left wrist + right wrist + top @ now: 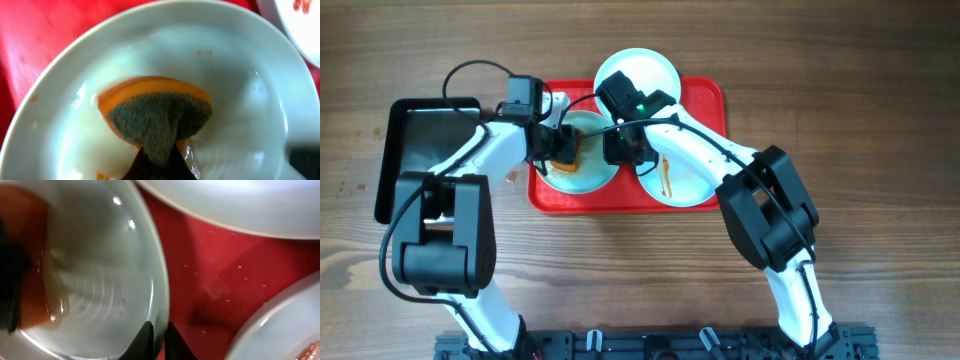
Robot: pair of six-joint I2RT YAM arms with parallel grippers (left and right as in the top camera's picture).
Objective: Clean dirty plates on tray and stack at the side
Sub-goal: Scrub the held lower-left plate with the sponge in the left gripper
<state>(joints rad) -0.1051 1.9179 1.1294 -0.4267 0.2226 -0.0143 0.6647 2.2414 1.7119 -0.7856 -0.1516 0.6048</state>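
Three white plates lie on the red tray (705, 95). The left plate (590, 175) is wet; my left gripper (563, 150) is shut on an orange sponge with a green scouring face (160, 112) and presses it onto that plate (240, 65). My right gripper (625, 148) is shut on the same plate's right rim (159, 300), one finger inside and one outside. The right plate (695, 180) bears brown-orange sauce streaks (666, 178). The far plate (660, 70) overhangs the tray's back edge, and its rim shows in the right wrist view (240, 205).
A black metal pan (420, 140) lies left of the tray on the wooden table (860, 120). The two arms meet over the tray's middle. The tray's red floor (220, 275) shows between the plates.
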